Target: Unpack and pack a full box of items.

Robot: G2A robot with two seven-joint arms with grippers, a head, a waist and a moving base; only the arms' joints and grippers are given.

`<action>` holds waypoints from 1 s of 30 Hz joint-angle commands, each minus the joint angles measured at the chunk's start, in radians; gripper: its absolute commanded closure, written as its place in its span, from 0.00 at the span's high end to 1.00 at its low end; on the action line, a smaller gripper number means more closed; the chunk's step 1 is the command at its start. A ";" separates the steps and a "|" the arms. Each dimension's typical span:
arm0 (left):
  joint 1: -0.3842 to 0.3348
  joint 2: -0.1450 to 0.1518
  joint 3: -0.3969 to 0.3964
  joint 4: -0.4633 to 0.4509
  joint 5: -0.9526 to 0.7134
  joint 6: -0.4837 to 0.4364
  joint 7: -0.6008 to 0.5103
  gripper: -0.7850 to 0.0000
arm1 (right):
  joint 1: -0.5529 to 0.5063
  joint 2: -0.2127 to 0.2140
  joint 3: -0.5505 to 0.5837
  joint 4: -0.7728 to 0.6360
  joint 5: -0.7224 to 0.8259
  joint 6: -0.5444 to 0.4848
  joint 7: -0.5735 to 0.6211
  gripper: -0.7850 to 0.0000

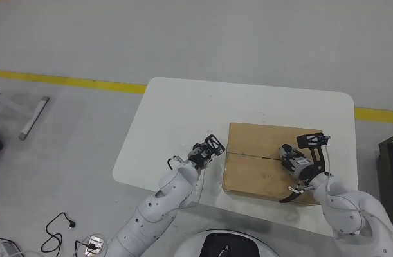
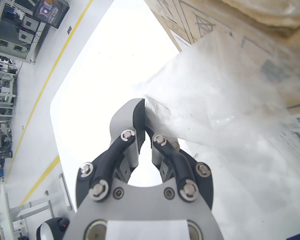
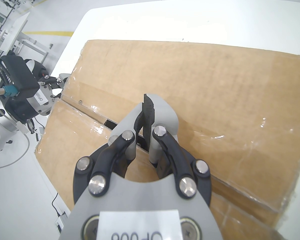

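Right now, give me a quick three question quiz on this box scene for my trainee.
1. Fill in: the cardboard box stands on a white ___.
2. The left claw is shut on: A) a clear plastic strip, B) a red cup, C) nothing.
3. True or false: the right claw is over the box's top, by its middle seam.
Key: 1 table; 2 A; 3 true.

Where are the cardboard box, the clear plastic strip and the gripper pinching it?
cardboard box (image 1: 260, 137): top view, bare far flap of its top.
clear plastic strip (image 2: 197, 96): left wrist view, middle of the stretched strip.
left gripper (image 2: 144, 121): left wrist view, midway between its fingertips, which pinch the strip.
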 commanded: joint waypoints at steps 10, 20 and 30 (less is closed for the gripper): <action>0.028 -0.004 -0.014 -0.085 0.002 0.019 0.000 0.45 | 0.001 -0.003 -0.002 0.001 0.000 -0.001 0.001 0.00; 0.024 -0.010 -0.007 -0.111 0.000 -0.002 0.020 0.84 | -0.004 -0.005 0.001 0.001 0.002 0.003 -0.005 0.00; 0.027 -0.018 -0.009 -0.124 -0.001 0.058 0.026 0.86 | -0.011 -0.005 0.005 -0.007 0.002 -0.002 -0.004 0.00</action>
